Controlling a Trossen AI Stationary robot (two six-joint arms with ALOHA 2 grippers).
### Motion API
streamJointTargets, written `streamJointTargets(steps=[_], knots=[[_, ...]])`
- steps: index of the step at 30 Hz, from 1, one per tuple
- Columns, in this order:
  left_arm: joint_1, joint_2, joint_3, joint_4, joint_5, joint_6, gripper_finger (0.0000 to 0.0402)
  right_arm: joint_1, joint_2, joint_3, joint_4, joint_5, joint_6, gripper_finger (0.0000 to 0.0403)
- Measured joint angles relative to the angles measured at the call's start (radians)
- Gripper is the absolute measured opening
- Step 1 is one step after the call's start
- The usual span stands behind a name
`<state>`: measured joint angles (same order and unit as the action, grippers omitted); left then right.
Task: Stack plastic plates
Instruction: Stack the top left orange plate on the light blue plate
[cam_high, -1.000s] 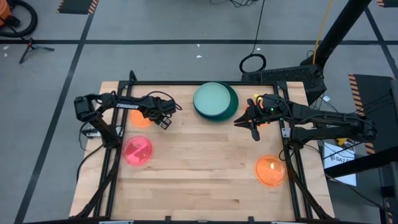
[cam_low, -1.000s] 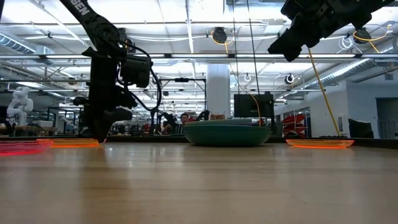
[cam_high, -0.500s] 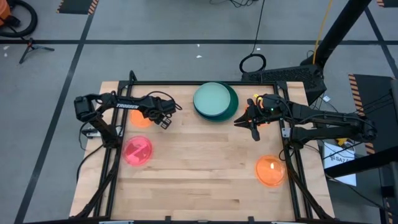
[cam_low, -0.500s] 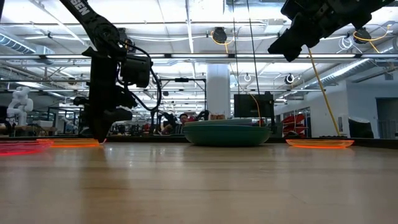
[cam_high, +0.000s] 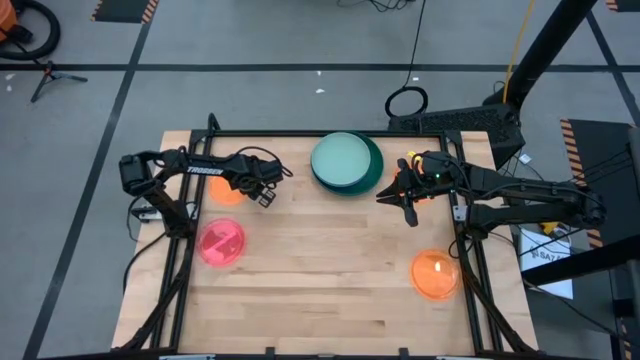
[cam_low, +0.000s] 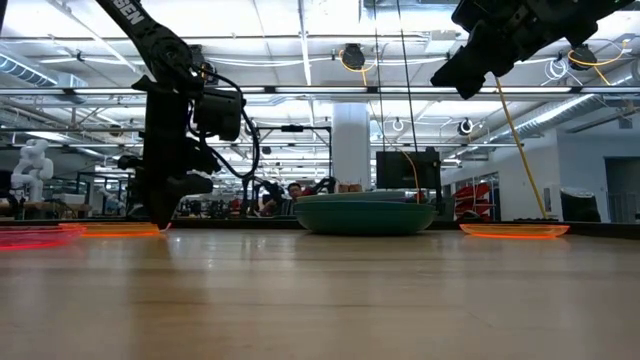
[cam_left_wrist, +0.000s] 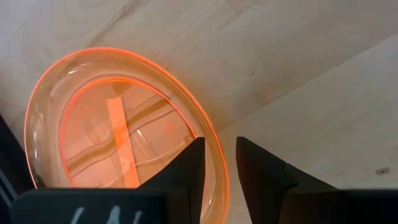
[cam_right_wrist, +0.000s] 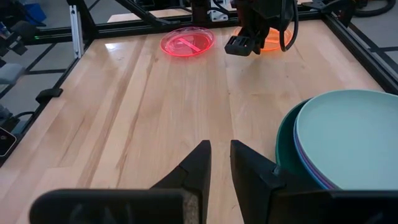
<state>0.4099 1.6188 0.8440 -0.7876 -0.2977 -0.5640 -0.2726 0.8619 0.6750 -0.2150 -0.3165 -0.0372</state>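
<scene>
A stack of large plates (cam_high: 345, 162) stands at the table's far middle: mint on top, a purple edge under it, dark green at the bottom (cam_right_wrist: 348, 140). Four small translucent plates lie flat on the table. One orange plate (cam_high: 226, 193) is at the far left, a pink one (cam_high: 221, 243) is nearer on the left, and two more orange ones are at the far right and the near right. My left gripper (cam_left_wrist: 217, 155) is down at the far-left orange plate (cam_left_wrist: 118, 130). My right gripper (cam_right_wrist: 219, 152) hangs shut and empty above the table (cam_low: 455, 75), just right of the stack. My left gripper is part open around the rim of the far-left orange plate (cam_left_wrist: 219, 177), one finger (cam_left_wrist: 189, 165) inside the dish and one (cam_left_wrist: 255, 168) outside. The fingers come from above, pointing down. The plate still lies flat on the table (cam_low: 115, 230).
Bare wood fills the middle and near part of the table (cam_high: 320, 290). A black frame rail (cam_high: 300, 133) runs along the far edge and down both sides. The arm bases stand at the left and right edges.
</scene>
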Motion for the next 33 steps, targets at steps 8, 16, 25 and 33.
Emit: streamJointTargets(steps=[8,16,25,33], knots=[[-0.008,0.000,0.000,0.000,0.000,-0.014,0.0055,0.000,0.000,0.000,0.000,0.000,0.000,0.0054],[-0.042,0.000,0.000,-0.001,-0.008,-0.063,0.0006,0.000,0.000,0.000,0.000,0.000,0.000,0.0054],[-0.115,-0.013,0.000,-0.025,-0.026,-0.102,0.0005,0.000,0.000,0.000,0.000,0.000,0.000,0.0054],[-0.212,-0.063,0.074,-0.167,-0.077,-0.022,0.0004,0.000,0.000,0.000,0.000,0.000,0.000,0.0054]])
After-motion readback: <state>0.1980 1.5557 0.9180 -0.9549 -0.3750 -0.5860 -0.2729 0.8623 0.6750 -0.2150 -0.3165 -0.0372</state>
